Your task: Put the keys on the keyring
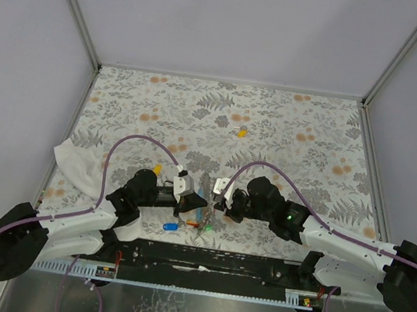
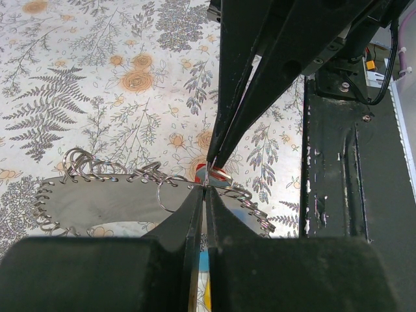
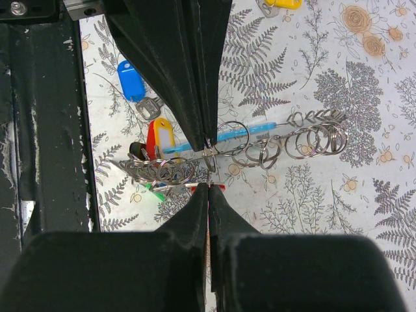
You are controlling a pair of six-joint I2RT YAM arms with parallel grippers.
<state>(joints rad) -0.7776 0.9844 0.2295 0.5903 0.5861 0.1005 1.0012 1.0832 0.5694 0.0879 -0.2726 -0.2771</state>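
Some keys (image 3: 159, 136) hung on keyring (image 3: 305, 140); blue key (image 3: 131, 81), yellow key (image 3: 286, 3) lay loose; left pincer (image 2: 205, 192), right pincer (image 3: 208, 190) both pressed together at it.

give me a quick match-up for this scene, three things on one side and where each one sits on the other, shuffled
Things:
1. white cloth
2. blue key
3. keyring

Places:
A. between the left gripper and the right gripper
B. lying loose by the near edge of the table
C. at the table's left edge

Pairs: 1-C, 2-B, 3-A
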